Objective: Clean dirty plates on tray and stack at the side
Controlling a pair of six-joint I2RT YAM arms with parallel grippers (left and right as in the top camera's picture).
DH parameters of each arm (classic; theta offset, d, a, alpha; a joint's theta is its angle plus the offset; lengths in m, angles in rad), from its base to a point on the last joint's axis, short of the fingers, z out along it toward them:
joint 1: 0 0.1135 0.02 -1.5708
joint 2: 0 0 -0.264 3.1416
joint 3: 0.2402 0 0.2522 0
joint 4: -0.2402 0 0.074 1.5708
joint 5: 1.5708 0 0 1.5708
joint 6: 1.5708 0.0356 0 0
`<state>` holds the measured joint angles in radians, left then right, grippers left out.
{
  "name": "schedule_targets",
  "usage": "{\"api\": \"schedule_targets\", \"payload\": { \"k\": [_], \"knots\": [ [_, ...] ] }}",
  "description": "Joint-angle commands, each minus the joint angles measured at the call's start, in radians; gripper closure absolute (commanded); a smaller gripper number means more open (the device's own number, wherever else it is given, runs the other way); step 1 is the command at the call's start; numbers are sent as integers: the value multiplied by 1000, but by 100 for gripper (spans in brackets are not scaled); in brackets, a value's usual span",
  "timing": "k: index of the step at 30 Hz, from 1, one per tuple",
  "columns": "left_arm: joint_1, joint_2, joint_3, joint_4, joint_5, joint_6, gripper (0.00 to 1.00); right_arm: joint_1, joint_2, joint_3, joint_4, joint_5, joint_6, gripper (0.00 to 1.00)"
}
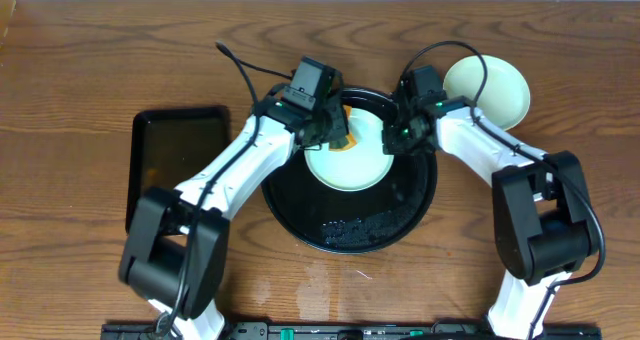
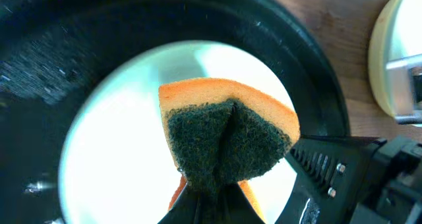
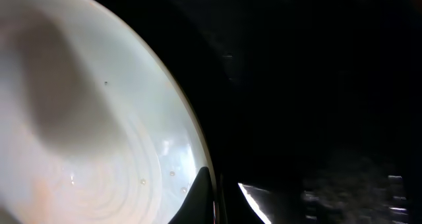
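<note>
The left gripper [image 2: 211, 191], its fingers cut off at the frame's bottom edge, was clamped on a folded orange-and-green sponge [image 2: 227, 128] over the mint plate [image 1: 358, 170] in the round black tray [image 1: 300, 215]. The right gripper [image 3: 224, 201], dim in shadow, pinched that plate's rim. Both arms angled inward. A pale yellow plate [image 1: 490, 88] sat on the tabletop [image 1: 80, 60].

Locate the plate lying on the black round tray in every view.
Overhead: plate at centre, on the black tray.
Left wrist: plate fills the middle, beneath the sponge.
Right wrist: plate fills the left half.
Shared landmark: the black tray's dark surface around it.
</note>
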<state>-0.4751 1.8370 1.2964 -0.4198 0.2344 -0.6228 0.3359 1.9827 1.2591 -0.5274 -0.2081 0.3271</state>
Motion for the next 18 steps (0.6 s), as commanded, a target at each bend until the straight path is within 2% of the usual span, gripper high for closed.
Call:
{"api": "schedule_targets", "payload": {
  "k": [1, 4, 12, 15, 18],
  "knots": [
    [-24, 50, -13, 6, 5, -70, 92, 36, 0, -8, 21, 21, 134, 99],
    [-38, 95, -13, 44, 5, -71, 92, 54, 0, -8, 40, 22, 174, 99],
    [-40, 193, -13, 122, 50, -119, 92, 84, 0, -8, 61, 16, 174, 99],
    [-36, 201, -13, 89, -16, -119, 93, 83, 0, -8, 60, 17, 174, 99],
    [-31, 200, -12, 27, -159, -112, 92, 77, 0, -8, 60, 22, 173, 99]
  ]
}}
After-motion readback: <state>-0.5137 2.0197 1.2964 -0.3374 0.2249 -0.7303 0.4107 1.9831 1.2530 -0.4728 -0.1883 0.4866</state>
